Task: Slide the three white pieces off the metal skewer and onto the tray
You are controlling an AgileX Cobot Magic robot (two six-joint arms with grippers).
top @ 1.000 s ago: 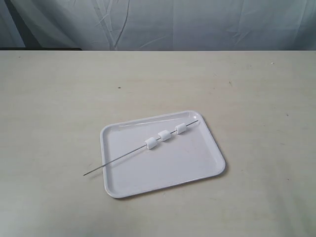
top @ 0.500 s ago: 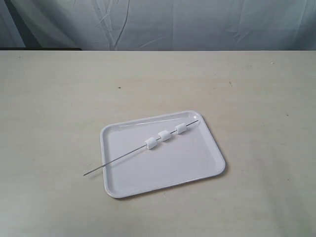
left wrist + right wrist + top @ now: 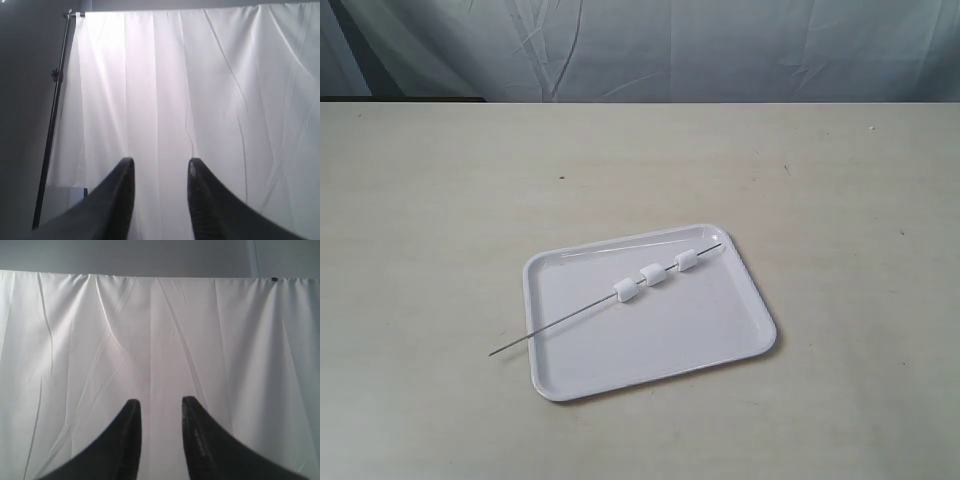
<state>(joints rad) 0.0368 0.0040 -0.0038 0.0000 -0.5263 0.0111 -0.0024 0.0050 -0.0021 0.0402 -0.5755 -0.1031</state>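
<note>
The glossy white tray (image 3: 720, 340) lies on the table, a little below centre in the exterior view. Across it lies the thin metal skewer (image 3: 565, 320), one end poking over the tray's left rim onto the table. Three white pieces (image 3: 655, 274) are threaded on its far half, spaced apart above the tray floor. Neither arm shows in the exterior view. My left gripper (image 3: 160, 167) and my right gripper (image 3: 159, 407) are both open, empty, and face a white curtain; neither wrist view shows the tray or skewer.
A beige table (image 3: 440, 220) spreads around the tray. A pale curtain (image 3: 720, 50) hangs behind its far edge. A dark stand pole (image 3: 52, 115) holds the curtain in the left wrist view.
</note>
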